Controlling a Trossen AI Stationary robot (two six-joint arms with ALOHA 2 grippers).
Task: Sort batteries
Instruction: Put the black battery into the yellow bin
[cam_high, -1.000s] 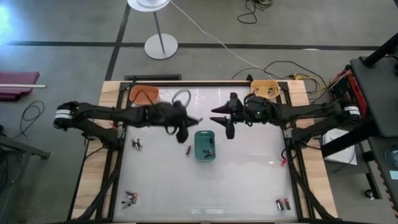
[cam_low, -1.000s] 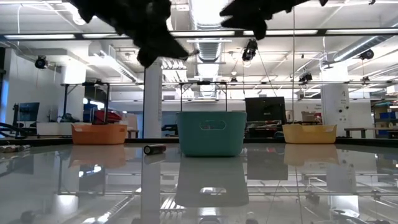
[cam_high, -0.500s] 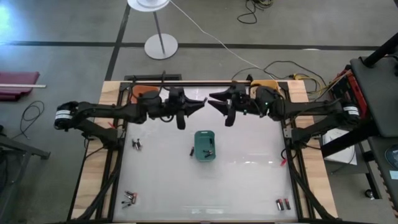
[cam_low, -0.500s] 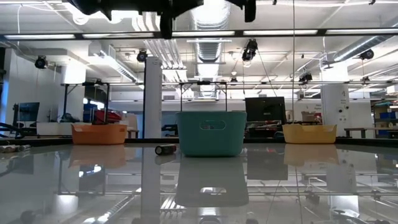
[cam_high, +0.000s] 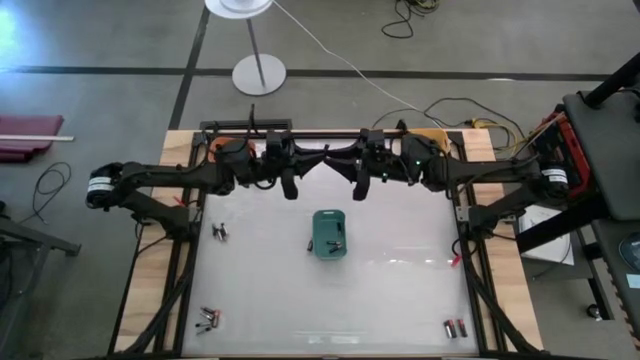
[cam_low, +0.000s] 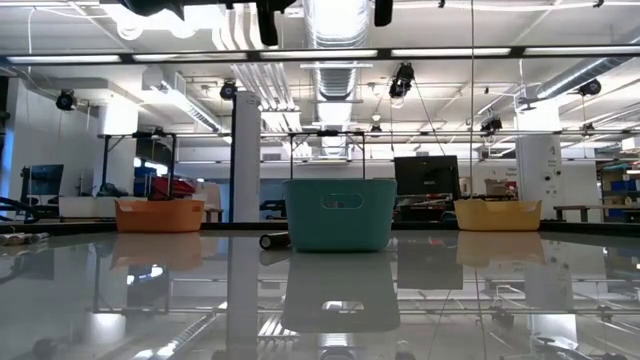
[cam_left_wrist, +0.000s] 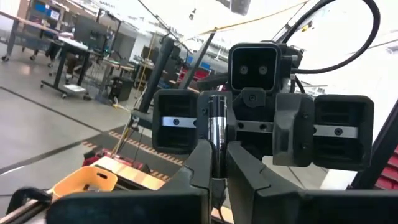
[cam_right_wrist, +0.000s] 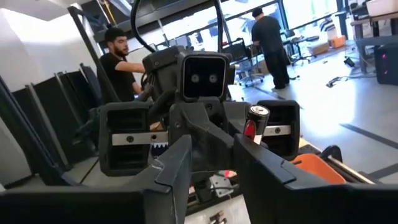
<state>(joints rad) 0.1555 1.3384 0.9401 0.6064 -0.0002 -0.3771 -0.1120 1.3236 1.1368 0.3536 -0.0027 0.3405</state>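
My two grippers face each other high above the table's far edge. My left gripper (cam_high: 312, 165) (cam_left_wrist: 217, 177) is shut on a dark, silvery battery (cam_left_wrist: 216, 124). Seen from the right wrist, that battery (cam_right_wrist: 255, 119) shows a red band. My right gripper (cam_high: 342, 165) (cam_right_wrist: 211, 168) is open just short of it; whether one of its fingers touches the cell I cannot tell. Another battery (cam_high: 310, 243) (cam_low: 274, 241) lies on the table against the teal bin (cam_high: 330, 233). More batteries lie at the left (cam_high: 220, 232), the near left (cam_high: 208, 318) and the near right (cam_high: 455, 327). My left gripper pinches the battery's lower half (cam_left_wrist: 216, 158) between its two fingers. The fingers come level from the table's left and lie across the cell. The battery stands upright in the hold, its upper half sticking out above the fingers, lifted far clear of the table.
An orange bin (cam_low: 158, 215) stands at the far left and a yellow bin (cam_low: 497, 214) at the far right, each partly under an arm in the high view. The teal bin (cam_low: 340, 214) holds a few cells. People stand in the room beyond the table.
Both grippers have risen and gone toward the table's far edge. My left gripper left the spot beside the teal bin and turned level to face the right one; the two have closed in on each other. The loose battery has rolled up to the teal bin.
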